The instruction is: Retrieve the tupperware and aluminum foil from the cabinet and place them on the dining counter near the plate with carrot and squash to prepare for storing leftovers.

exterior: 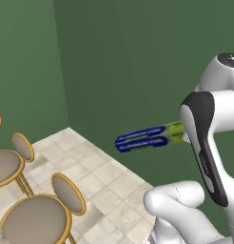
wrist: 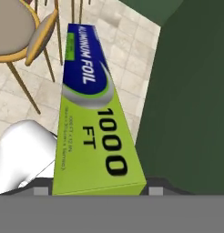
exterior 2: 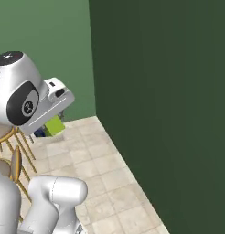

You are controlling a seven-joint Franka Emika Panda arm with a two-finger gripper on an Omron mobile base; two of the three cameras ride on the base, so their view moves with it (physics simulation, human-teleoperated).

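Aluminum foil box (exterior: pixel 150 137) end behind arm (exterior: pixel 202 138)

The aluminum foil box (wrist: pixel 93 118) is showing a lime-green body, a dark blue end with white lettering, and black numerals. The walls (exterior: pixel 119 62) are appearing dark green. The floor (exterior: pixel 104 186) is displaying beige tiles. The chairs (exterior: pixel 40 217) are showing grey-brown seats with golden frames.

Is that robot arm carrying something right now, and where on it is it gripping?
Yes: the gripper holds a box of aluminum foil by its green end, and the blue end sticks out ahead in the air.
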